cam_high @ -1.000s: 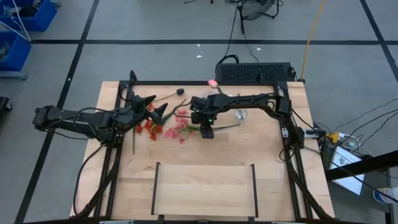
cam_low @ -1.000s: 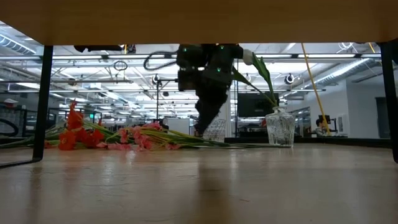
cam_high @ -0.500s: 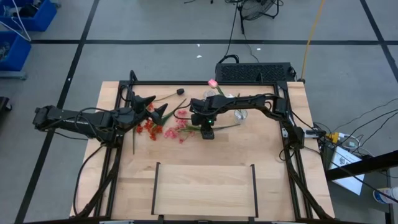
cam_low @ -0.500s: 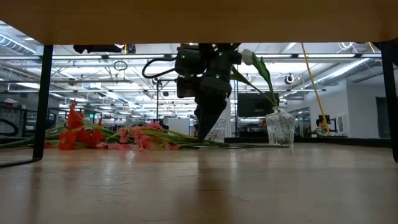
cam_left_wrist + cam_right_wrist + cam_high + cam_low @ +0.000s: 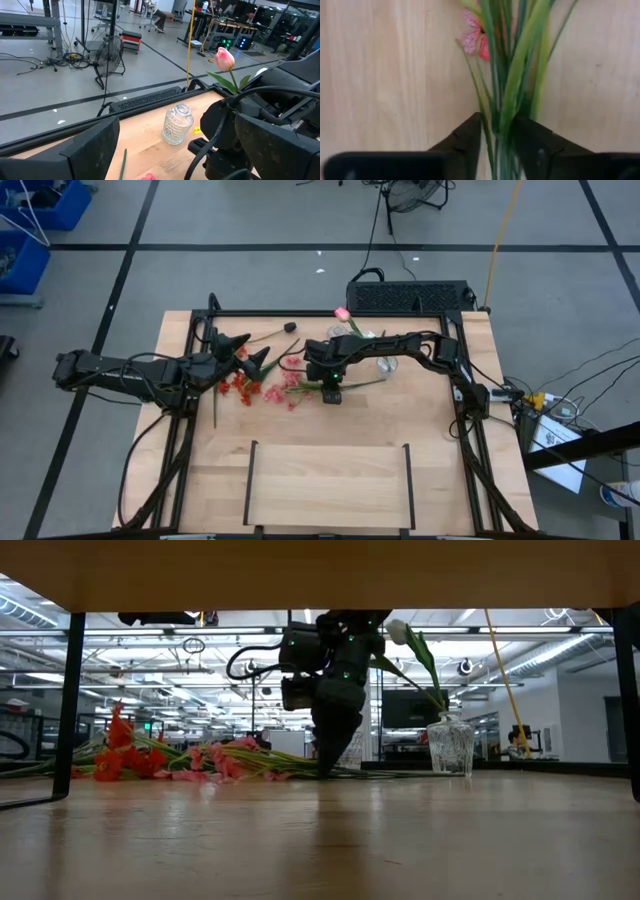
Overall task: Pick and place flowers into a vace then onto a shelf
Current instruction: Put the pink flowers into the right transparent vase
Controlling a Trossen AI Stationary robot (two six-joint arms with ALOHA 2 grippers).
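While I look down from above, my right gripper [image 5: 333, 394] sits on the flowers [image 5: 262, 388] lying mid-table, my left gripper [image 5: 246, 352] spread wide beside them; at table level my tips meet the stalks [image 5: 340, 771]; past my wrist, my fingers [image 5: 466, 138] pinch green stems [image 5: 512, 107] between them

The broad light-wood tabletop [image 5: 200, 480] showed a smooth, matt grain, and the low pale wooden shelf board [image 5: 328, 485] with thin black metal-looking rails looked much the same. The small clear ribbed vase [image 5: 177, 124] appeared glossy like glass. The thin green stalks of the artificial flowers [image 5: 512, 90] looked smooth and plasticky, and the dark right gripper [image 5: 496, 137] fingers looked like matt black plastic.
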